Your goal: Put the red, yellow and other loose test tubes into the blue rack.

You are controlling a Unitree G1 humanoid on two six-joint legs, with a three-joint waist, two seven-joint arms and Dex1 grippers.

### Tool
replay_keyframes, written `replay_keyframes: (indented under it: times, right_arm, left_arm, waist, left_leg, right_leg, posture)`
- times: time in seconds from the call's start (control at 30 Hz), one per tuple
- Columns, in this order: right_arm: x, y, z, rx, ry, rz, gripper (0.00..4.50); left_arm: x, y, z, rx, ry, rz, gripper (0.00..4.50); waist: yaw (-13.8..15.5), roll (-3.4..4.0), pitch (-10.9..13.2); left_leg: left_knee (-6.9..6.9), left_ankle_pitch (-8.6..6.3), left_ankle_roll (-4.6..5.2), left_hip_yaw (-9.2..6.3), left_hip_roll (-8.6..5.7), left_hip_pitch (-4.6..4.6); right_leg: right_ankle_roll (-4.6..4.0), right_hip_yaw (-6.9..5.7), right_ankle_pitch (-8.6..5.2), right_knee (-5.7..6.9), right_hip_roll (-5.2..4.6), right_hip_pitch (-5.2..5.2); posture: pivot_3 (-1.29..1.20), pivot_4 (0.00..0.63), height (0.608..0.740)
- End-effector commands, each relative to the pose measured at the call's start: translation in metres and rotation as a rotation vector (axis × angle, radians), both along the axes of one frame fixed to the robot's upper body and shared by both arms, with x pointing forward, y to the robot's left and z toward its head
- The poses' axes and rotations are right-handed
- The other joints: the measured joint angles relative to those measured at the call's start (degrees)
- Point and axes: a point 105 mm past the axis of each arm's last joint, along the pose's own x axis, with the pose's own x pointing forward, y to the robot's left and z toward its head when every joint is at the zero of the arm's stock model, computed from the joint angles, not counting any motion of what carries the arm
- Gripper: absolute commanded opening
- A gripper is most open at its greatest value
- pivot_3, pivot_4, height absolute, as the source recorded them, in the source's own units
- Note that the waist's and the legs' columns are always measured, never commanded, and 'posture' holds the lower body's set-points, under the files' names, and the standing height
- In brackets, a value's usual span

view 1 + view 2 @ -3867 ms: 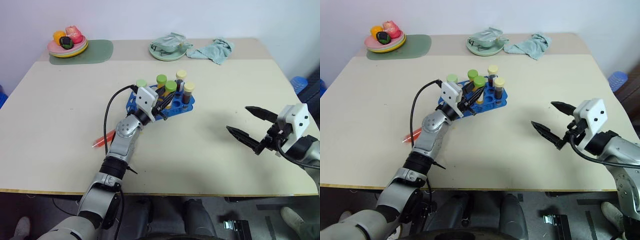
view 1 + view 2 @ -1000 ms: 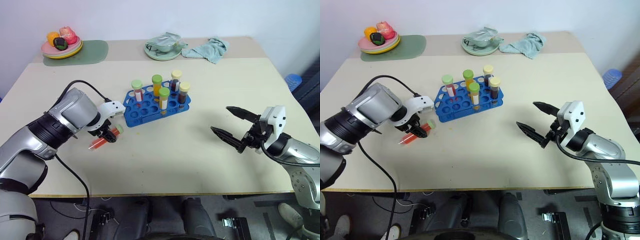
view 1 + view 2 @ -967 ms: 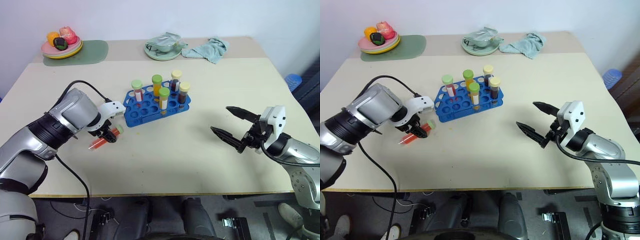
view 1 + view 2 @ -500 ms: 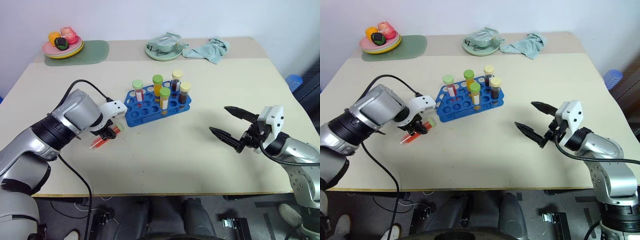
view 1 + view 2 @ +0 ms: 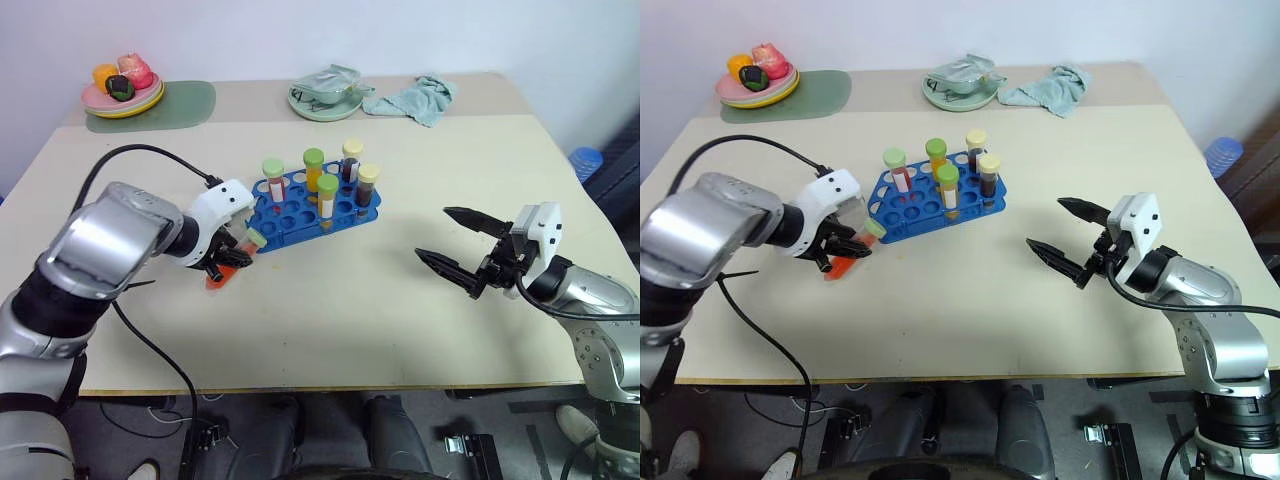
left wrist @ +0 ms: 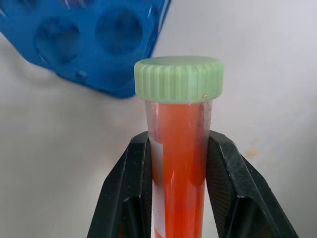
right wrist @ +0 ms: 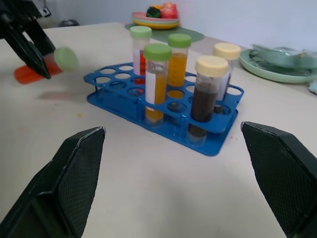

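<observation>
Left wrist view: left tool (image 6: 179, 163) was clamped on the red tube (image 6: 179, 148), both fingers (image 6: 130, 183) pressed against its sides just below the pale green cap (image 6: 179, 79). In the head views the tube was off the worktop (image 5: 330, 290), tilted, cap end toward the blue rack (image 5: 300, 210), just beside the rack's near-left corner (not over any hole). Rack held five upright tubes: one red with a pale green cap (image 5: 274, 180), two orange-yellow with green caps (image 5: 328, 195), two dark brown with cream caps (image 5: 367, 185). Right tool (image 5: 462, 250) was spread wide with nothing in it, hovering above the worktop well right of the rack, pointing toward it.
</observation>
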Motion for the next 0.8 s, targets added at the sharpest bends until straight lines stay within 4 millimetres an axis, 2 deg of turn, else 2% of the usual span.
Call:
replay_keyframes:
  times: [0.03,0.1,0.17,0.27,0.37,0.43,0.57,0.8]
  right_arm:
    - [0.003,0.002,0.011,-0.014,-0.036,0.034,4.50]
    - [0.006,0.004,0.013,-0.020,-0.039,0.049,4.50]
    - [0.009,0.003,0.016,-0.024,-0.040,0.056,4.50]
    - [0.012,0.003,0.019,-0.034,-0.043,0.066,4.50]
    - [0.012,0.004,0.022,-0.042,-0.047,0.070,4.50]
    - [0.012,0.003,0.023,-0.047,-0.048,0.069,4.50]
    - [0.009,0.000,0.025,-0.058,-0.048,0.056,4.50]
    - [0.001,-0.009,0.027,-0.064,-0.042,0.008,4.50]
  left_arm:
    - [0.007,-0.007,0.044,-0.174,-0.361,0.028,1.15]
    - [0.012,-0.014,0.059,-0.296,-0.557,0.055,1.15]
    - [0.014,-0.020,0.067,-0.428,-0.635,0.085,1.15]
    - [0.024,-0.020,0.061,-0.429,-0.710,0.162,1.15]
    - [0.031,-0.025,0.062,-0.514,-0.842,0.194,1.15]
    - [0.033,-0.031,0.056,-0.553,-0.873,0.180,1.15]
    - [0.039,-0.049,0.021,-0.552,-0.856,0.126,1.15]
    - [0.047,-0.065,-0.012,-0.613,-0.876,0.096,1.15]
  waist:
    - [0.3,0.04,0.0]
    - [0.5,-0.01,0.0]
    - [0.7,-0.03,0.0]
    - [0.7,-0.03,0.0]
    - [0.9,-0.03,0.0]
    - [1.2,-0.03,0.0]
    - [1.6,-0.02,-0.1]
    - [1.7,-0.02,-0.1]
  left_leg:
    - [0.01,0.00,0.00,0.01,0.00,0.01]
    - [0.09,0.01,-0.01,-0.04,0.00,0.01]
    - [0.12,0.00,-0.01,-0.02,-0.02,0.02]
    - [0.10,0.00,-0.02,-0.03,-0.01,0.03]
    - [0.07,0.00,-0.01,0.03,-0.02,0.05]
    - [0.08,0.00,-0.01,0.03,-0.02,0.05]
    - [0.08,0.00,-0.01,0.06,-0.02,0.05]
    - [0.12,-0.02,0.02,0.06,-0.04,0.04]
  right_leg:
    - [0.00,0.00,0.00,-0.01,0.00,0.01]
    - [-0.01,-0.07,0.01,-0.08,-0.01,0.10]
    - [-0.01,-0.08,0.02,-0.14,-0.05,0.17]
    - [-0.02,-0.10,0.02,-0.16,-0.05,0.17]
    - [-0.02,-0.08,0.02,-0.16,-0.07,0.17]
    - [-0.03,-0.08,0.03,-0.20,-0.06,0.17]
    - [-0.03,-0.07,0.04,-0.21,-0.07,0.18]
    - [-0.03,-0.07,0.04,-0.24,-0.09,0.20]
  posture:
    - [0.00,0.150,0.740]
    - [0.00,0.150,0.740]
    - [0.00,0.150,0.740]
    - [0.00,0.150,0.740]
    - [0.00,0.150,0.740]
    - [0.00,0.150,0.740]
    - [0.00,0.150,0.740]
    - [0.00,0.150,0.740]
